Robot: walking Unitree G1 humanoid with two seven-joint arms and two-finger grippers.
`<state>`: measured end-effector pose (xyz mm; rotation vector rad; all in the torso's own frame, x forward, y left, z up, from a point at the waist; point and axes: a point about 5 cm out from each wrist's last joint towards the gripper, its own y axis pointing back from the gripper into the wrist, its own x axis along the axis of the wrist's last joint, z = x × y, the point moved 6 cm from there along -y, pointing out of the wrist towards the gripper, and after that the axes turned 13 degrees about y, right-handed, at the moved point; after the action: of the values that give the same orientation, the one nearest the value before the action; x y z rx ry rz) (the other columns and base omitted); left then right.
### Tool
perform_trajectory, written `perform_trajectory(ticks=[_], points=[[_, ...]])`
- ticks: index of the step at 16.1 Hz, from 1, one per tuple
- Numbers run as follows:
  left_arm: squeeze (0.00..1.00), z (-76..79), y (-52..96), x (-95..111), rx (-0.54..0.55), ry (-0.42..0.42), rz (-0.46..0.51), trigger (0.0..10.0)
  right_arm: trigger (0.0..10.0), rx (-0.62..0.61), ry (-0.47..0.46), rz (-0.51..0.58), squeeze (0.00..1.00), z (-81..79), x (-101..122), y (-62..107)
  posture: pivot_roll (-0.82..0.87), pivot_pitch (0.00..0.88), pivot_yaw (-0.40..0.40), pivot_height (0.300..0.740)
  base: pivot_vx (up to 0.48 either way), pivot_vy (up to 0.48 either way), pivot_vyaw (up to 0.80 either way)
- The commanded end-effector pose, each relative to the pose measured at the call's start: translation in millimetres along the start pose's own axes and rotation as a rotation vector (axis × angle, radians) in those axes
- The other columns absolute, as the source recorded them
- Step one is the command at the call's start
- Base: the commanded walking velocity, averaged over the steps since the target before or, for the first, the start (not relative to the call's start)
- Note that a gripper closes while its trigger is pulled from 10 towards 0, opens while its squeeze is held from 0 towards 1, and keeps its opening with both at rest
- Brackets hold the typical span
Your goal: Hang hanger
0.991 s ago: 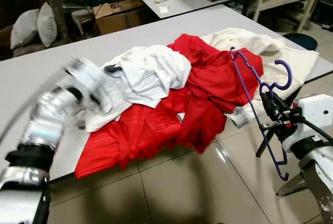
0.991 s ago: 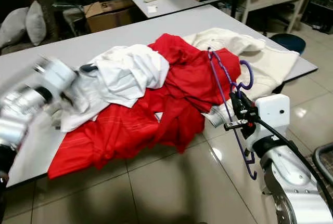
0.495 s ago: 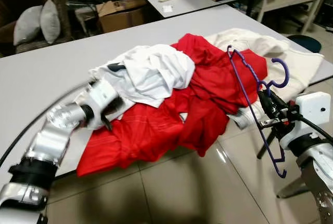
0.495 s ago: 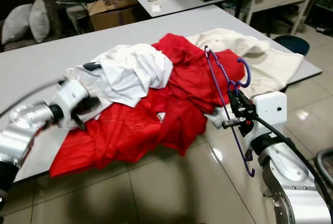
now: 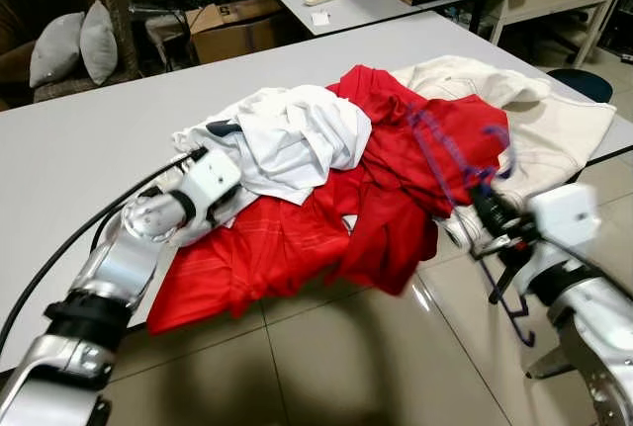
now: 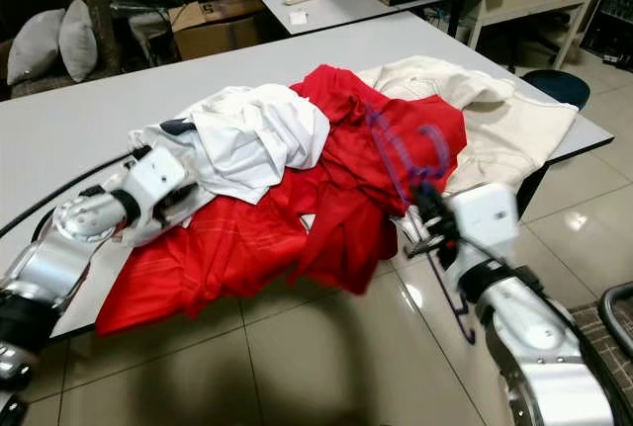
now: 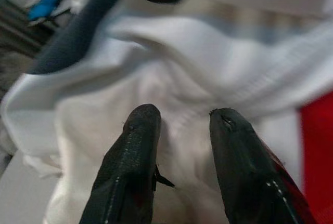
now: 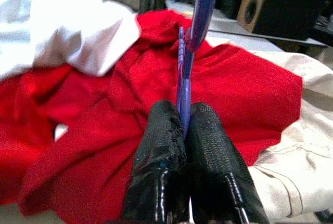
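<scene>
Left hand [image 7: 179,130], fingers spread, has reached the white shirt [image 5: 297,139]; right hand [image 8: 182,130], clamping the purple hanger [image 8: 195,21], has swung toward frame centre.

purple hanger [image 5: 447,154] motion-blurred in head views, hook shape unclear, right gripper [image 5: 485,211] blurred too, left gripper's tips hidden behind its wrist block against white shirt [image 5: 297,139], cream garment [image 5: 554,120] partly under red shirt [image 5: 396,179]

Bare grey worktop [image 5: 89,139] lies open on the robot's left and along the far edge. The middle and right are blocked by a heap: a white garment [image 5: 297,139] over red garments [image 5: 297,248], with a cream garment [image 5: 554,129] covering the right corner. Tiled floor [image 5: 326,357] in front is free.
</scene>
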<state>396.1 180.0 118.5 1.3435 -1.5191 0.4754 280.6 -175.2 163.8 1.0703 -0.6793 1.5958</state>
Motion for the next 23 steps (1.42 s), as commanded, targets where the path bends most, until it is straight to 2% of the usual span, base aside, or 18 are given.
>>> perform_trajectory(ticks=[1,2,3,4,7,12,13,15,19,23], points=[[1.00,-8.2,-0.8,0.4,0.051,0.002,0.008,10.0,10.0,0.029,0.026,0.015,0.00,-6.4,2.5,-2.0,-0.10,0.000,0.093,0.740,0.000,0.000,0.00],[1.00,-6.4,-2.0,-1.7,0.055,0.003,0.006,10.0,10.0,0.033,0.019,0.025,0.00,-7.8,4.7,-3.5,-0.10,0.000,0.087,0.740,0.000,0.000,0.00],[0.03,-3.2,-3.6,-6.8,0.053,-0.001,-0.007,10.0,10.0,0.041,0.023,0.034,0.00,-9.0,7.2,-5.5,-0.10,0.000,0.071,0.740,0.000,0.000,0.00],[0.00,0.2,-5.7,-9.7,0.047,0.001,-0.010,10.0,10.0,0.048,0.024,0.041,0.00,-10.3,9.0,-7.5,-0.09,0.000,0.064,0.740,0.000,0.000,0.00],[0.00,10.7,-15.6,-9.2,0.031,0.011,0.011,10.0,10.0,0.064,0.027,0.055,0.00,-13.3,12.1,-11.6,-0.09,0.000,0.055,0.740,0.000,0.000,0.00],[0.00,9.5,-29.7,-9.5,0.058,0.008,-0.010,10.0,10.0,0.060,0.025,0.059,0.00,-11.9,12.5,-11.6,-0.10,0.000,0.066,0.740,0.000,0.000,0.00],[0.00,6.1,-31.9,-10.2,0.077,-0.009,-0.027,8.9,10.0,0.056,0.024,0.059,0.00,-11.4,12.5,-11.3,-0.11,0.000,0.070,0.740,0.000,0.000,0.00],[0.00,-1.0,-33.2,-13.2,0.108,-0.049,-0.054,0.0,10.0,0.049,0.024,0.061,0.00,-10.7,12.8,-10.7,-0.11,0.000,0.080,0.740,0.000,0.000,0.00],[0.00,-14.6,-31.2,-23.5,0.150,-0.123,-0.105,0.0,10.0,0.038,0.023,0.059,0.00,-9.5,11.9,-8.5,-0.12,0.000,0.084,0.740,0.000,0.000,0.00],[0.00,-17.2,-30.6,-24.8,0.148,-0.125,-0.107,0.0,10.0,0.037,0.021,0.061,0.00,-8.8,12.3,-9.1,-0.11,0.000,0.079,0.740,0.000,0.000,0.00]])
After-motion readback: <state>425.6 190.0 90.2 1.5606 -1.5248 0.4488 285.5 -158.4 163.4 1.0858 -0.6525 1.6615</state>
